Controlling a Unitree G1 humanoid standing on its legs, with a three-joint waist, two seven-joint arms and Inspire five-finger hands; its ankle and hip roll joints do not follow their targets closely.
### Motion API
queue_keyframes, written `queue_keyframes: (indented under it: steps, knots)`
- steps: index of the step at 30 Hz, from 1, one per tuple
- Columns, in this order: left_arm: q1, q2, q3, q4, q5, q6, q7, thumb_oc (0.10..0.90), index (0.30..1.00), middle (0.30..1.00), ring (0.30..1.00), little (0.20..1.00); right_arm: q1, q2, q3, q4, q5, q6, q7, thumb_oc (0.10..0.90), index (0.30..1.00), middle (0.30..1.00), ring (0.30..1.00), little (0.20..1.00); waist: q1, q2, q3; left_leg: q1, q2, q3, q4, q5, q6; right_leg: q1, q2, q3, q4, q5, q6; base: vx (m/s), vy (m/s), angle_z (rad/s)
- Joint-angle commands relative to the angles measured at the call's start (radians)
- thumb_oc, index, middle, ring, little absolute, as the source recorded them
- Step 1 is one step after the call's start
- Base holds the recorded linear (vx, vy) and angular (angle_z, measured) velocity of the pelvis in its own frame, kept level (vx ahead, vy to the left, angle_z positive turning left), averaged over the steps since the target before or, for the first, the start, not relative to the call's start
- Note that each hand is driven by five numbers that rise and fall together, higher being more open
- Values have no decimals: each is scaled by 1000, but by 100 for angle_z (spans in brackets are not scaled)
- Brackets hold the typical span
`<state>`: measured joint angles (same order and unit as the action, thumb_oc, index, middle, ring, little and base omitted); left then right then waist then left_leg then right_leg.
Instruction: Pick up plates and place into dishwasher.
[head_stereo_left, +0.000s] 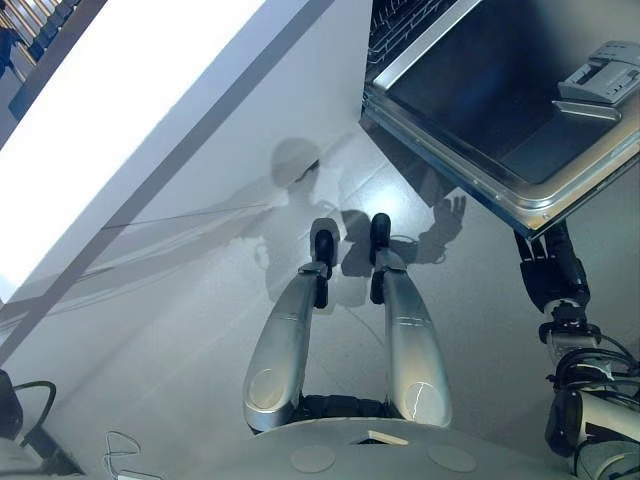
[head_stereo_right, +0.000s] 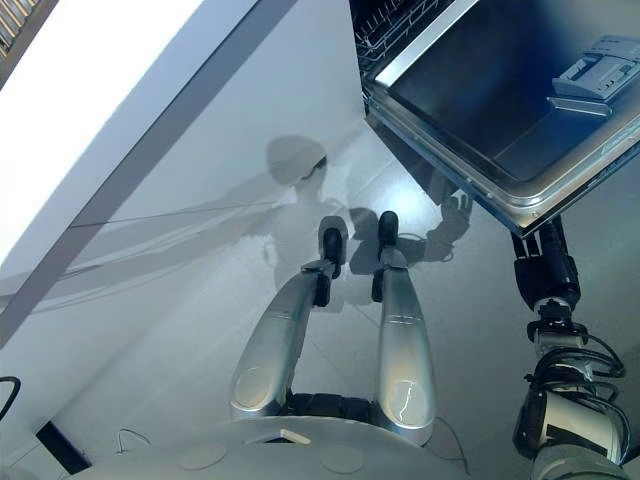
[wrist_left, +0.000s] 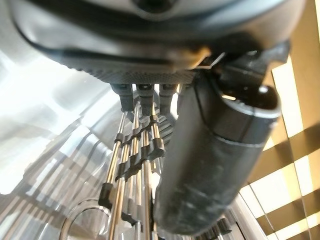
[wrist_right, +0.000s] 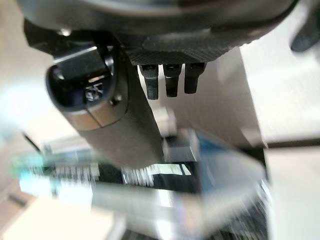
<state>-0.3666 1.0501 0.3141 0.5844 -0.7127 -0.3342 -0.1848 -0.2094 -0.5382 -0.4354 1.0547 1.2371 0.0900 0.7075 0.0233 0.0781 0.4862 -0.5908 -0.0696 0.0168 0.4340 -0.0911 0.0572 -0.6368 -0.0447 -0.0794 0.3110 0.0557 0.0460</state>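
Observation:
The dishwasher door (head_stereo_left: 500, 110) hangs open at the upper right, with a corner of its wire rack (head_stereo_left: 395, 25) behind it. My right forearm (head_stereo_left: 555, 275) reaches up beneath the door's front edge, which hides only the fingertips there. In the right wrist view my right hand (wrist_right: 175, 47) holds nothing, fingers relaxed, thumb (wrist_right: 100, 110) out, above a blurred dark edge. In the left wrist view my left hand (wrist_left: 150, 75) is also open and holds nothing. It hovers close over metal rack tines (wrist_left: 135, 150) and a clear glass rim (wrist_left: 85, 215).
A long white counter (head_stereo_left: 120, 110) with a grey side panel runs diagonally across the upper left. A grey detergent dispenser (head_stereo_left: 600, 80) sits on the inner face of the door. Glossy grey floor (head_stereo_left: 200, 290) lies between counter and dishwasher.

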Motion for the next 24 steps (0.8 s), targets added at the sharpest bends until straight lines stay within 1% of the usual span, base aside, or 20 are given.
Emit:
queue_keyframes:
  steps: [1, 4, 5, 7, 9, 11, 12, 13, 14, 16, 17, 19, 24]
  knots:
    - [-61, -173, -87, 9, -47, -89, 36, 800, 900, 900, 900, 900, -106, 70, 127, -285, 30, 13, 249, 800, 900, 900, 900, 900, 4, -68, 34, 15, -32, 23, -78, 17, 27, -6, 2, -49, 86, -106, -1, 0, -67, 7]
    - [-77, -176, -120, -22, -31, -77, 63, 800, 900, 900, 900, 900, -148, 99, 216, -440, 23, 8, 237, 800, 900, 900, 900, 900, 15, -68, 34, 12, -33, 19, -63, 11, 28, -10, -8, -61, 108, -112, -4, 18, -47, 1]
    - [-82, -181, -130, -34, -24, -75, 70, 800, 900, 900, 900, 900, -177, 113, 246, -505, 14, 4, 209, 800, 900, 900, 900, 900, 21, -67, 34, 10, -33, 17, -59, 10, 27, -11, -10, -64, 118, -116, -7, 24, -29, -4]
    - [-91, -183, -141, -53, -22, -70, 84, 800, 900, 900, 900, 900, -219, 125, 293, -595, 0, -3, 187, 800, 900, 900, 900, 900, 29, -70, 34, 3, -34, 18, -50, 7, 29, -15, -15, -75, 128, -118, -11, 13, -30, -8]
    - [-103, -185, -155, -70, -13, -60, 98, 800, 900, 900, 900, 900, -272, 150, 359, -708, -11, -33, 131, 800, 900, 900, 900, 900, 41, -72, 34, -8, -34, 22, -28, -1, 31, -20, -23, -91, 151, -124, -18, -3, -24, -12]
    - [-116, -189, -167, -85, -2, -49, 110, 800, 900, 900, 900, 900, -316, 169, 409, -798, -21, -59, 100, 800, 900, 900, 900, 900, 51, -75, 34, -20, -35, 22, -1, -10, 33, -26, -25, -97, 185, -136, -25, -3, -41, -19]
    - [-130, -195, -178, -94, 10, -37, 117, 800, 900, 900, 900, 900, -354, 187, 453, -877, -47, -85, 49, 800, 900, 900, 900, 900, 57, -77, 34, -37, -36, 23, 40, -26, 35, -39, -28, -100, 228, -152, -32, 8, -60, -23]
    - [-139, -196, -183, -97, 16, -27, 117, 800, 900, 900, 900, 900, -373, 193, 472, -905, -63, -106, 42, 800, 900, 900, 900, 900, 61, -78, 34, -46, -38, 22, 62, -35, 37, -44, -30, -102, 250, -162, -36, 23, -59, -21]
    - [-151, -201, -192, -97, 25, -16, 118, 800, 900, 900, 900, 900, -401, 198, 504, -958, -78, -118, 12, 800, 900, 900, 900, 900, 67, -77, 34, -58, -41, 23, 97, -47, 38, -53, -32, -104, 288, -174, -42, 47, -41, -9]
    - [-160, -211, -203, -98, 34, -1, 112, 800, 900, 900, 900, 900, -446, 200, 546, -1030, -89, -140, -27, 800, 900, 900, 900, 900, 77, -75, 34, -78, -50, 18, 152, -65, 39, -66, -38, -107, 341, -193, -49, 77, -26, -4]
    - [-163, -216, -210, -96, 35, 6, 104, 800, 900, 900, 900, 900, -481, 202, 573, -1079, -83, -145, -67, 800, 900, 900, 900, 900, 83, -73, 34, -87, -56, 14, 176, -70, 40, -72, -41, -106, 363, -198, -53, 85, -14, -7]
    - [-165, -226, -217, -89, 39, 12, 91, 800, 900, 900, 900, 900, -527, 202, 612, -1158, -74, -154, -111, 800, 900, 900, 900, 900, 88, -69, 34, -97, -64, 6, 195, -73, 45, -81, -38, -98, 384, -202, -57, 83, -7, -15]
    - [-177, -239, -241, -54, 26, 2, 71, 800, 900, 900, 900, 900, -630, 195, 720, -1293, -128, -181, -193, 800, 900, 900, 900, 900, 101, -66, 34, -93, -71, -5, 168, -55, 50, -80, -25, -87, 365, -194, -58, 42, 5, 28]
